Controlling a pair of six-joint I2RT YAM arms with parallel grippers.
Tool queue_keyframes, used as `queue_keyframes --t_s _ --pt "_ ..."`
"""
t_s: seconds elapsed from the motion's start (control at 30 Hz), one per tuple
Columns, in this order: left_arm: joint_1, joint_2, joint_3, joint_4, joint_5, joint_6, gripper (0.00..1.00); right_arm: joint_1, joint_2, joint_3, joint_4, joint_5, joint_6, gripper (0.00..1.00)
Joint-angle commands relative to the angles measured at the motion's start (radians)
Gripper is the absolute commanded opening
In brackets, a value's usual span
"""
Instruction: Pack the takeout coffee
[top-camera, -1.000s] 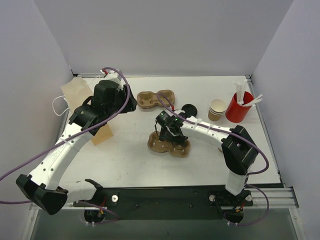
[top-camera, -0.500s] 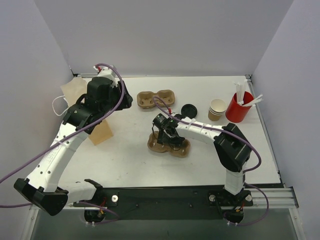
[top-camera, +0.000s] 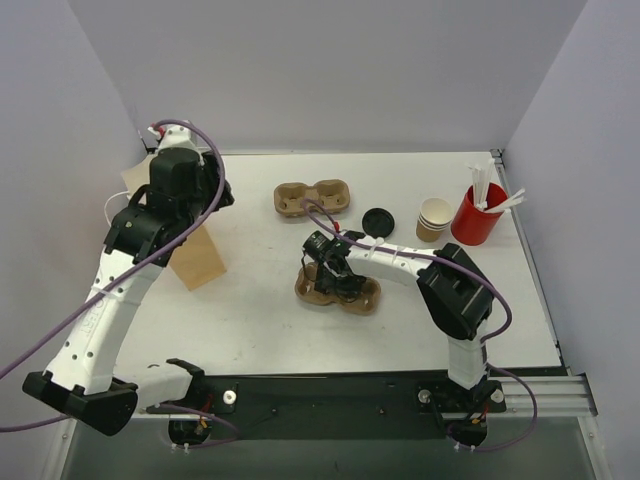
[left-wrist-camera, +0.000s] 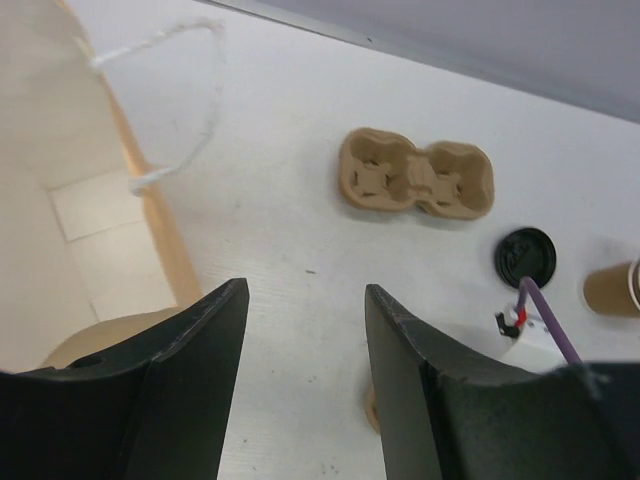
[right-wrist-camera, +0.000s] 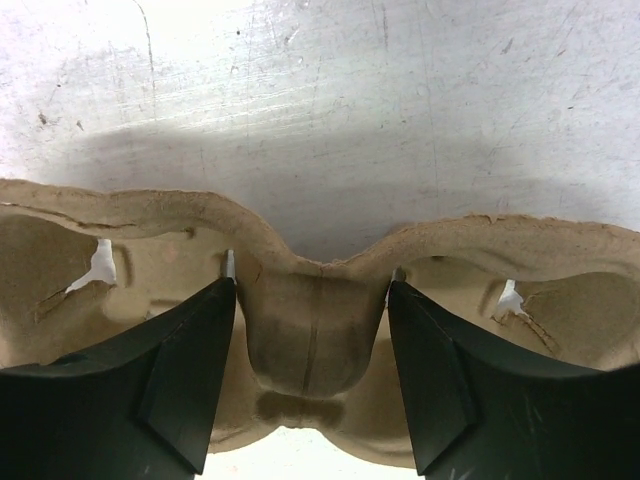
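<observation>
Pale lilac walls (top-camera: 330, 70) close the scene on 3 sides around a white table (top-camera: 260, 330), whose top looks scuffed and scratched in the right wrist view. The left arm (top-camera: 105, 300) stretches to the far left. Its left gripper (left-wrist-camera: 303, 300) is released, fingers apart with nothing between them, and hangs above the table just beside an open tan paper bag (top-camera: 197, 265) with white cord handles. The right arm (top-camera: 400, 262) bends toward the middle, where the right gripper (right-wrist-camera: 310, 300) straddles the central ridge of the near carrier (top-camera: 366, 297), a 2-cup pulp tray. I cannot tell whether its fingers pinch the ridge or only flank it. The far carrier (top-camera: 313, 197) lies behind it. At the far right stands a red cup (top-camera: 475, 225) holding white sticks (top-camera: 490, 190), with a stack of beige cups (top-camera: 433, 220) just left of it. Of the takeout coffee, the black lid (top-camera: 377, 221) shows, flat on the table between the far carrier and the stack. Kraft cups are visible in the stack.
</observation>
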Motion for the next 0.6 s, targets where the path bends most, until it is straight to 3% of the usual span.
queue_keyframes --t_s 0.0,0.07,0.3,0.57 --pt "0.045 -0.024 0.106 -0.060 -0.215 0.017 0.60 0.008 -0.008 0.021 -0.027 0.011 -0.017 0.56" --pt "0.073 -0.019 0.118 -0.083 -0.277 0.014 0.60 0.010 -0.014 0.019 -0.027 0.009 -0.024 0.52" --pt "0.237 0.045 0.194 -0.176 -0.288 0.000 0.60 0.008 -0.066 0.012 -0.022 0.020 -0.058 0.43" --pt "0.326 0.107 0.250 -0.253 -0.294 0.026 0.67 0.010 -0.149 -0.008 -0.010 0.024 -0.104 0.42"
